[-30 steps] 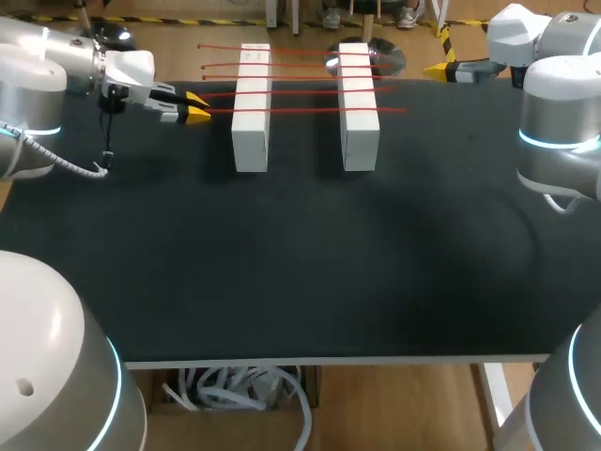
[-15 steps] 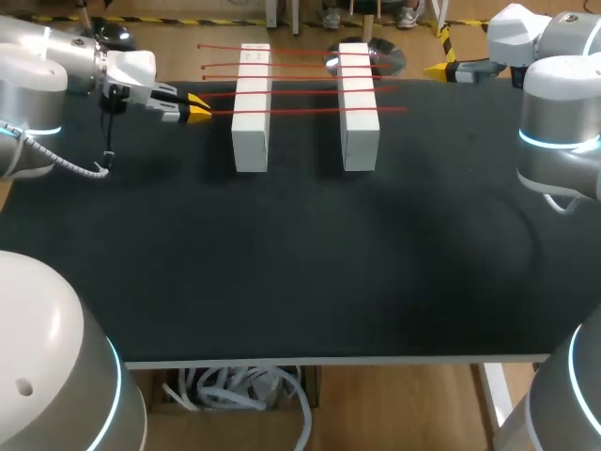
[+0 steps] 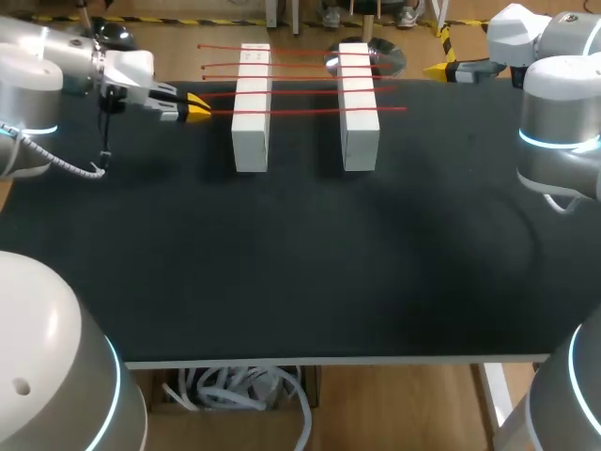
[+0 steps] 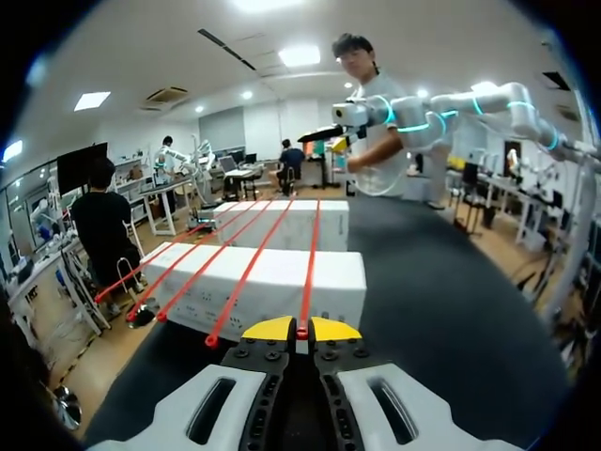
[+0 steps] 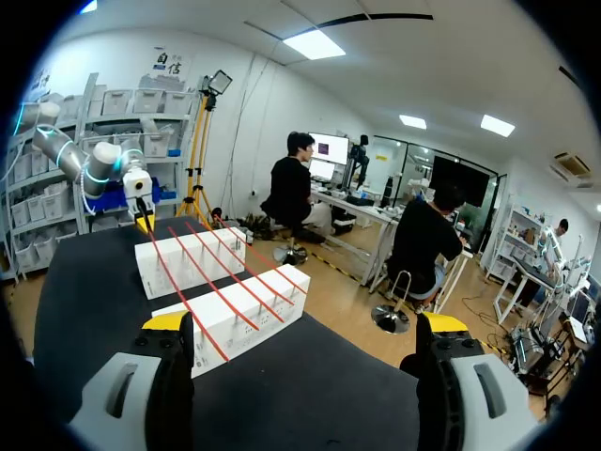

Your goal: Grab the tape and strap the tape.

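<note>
Left pincer (image 3: 197,106), upper left, pressed shut on the end of the nearest red tape (image 3: 310,110).
No visible shift over the last second, so the grip looks set and the pull not begun. The tape lies across two white blocks (image 3: 251,132) on the tabletop (image 3: 300,263). Right pincer (image 3: 439,69) spread wide, upper right, well apart.

Tapes (image 3: 305,111) across two blocks (image 3: 251,132), side by side
</note>
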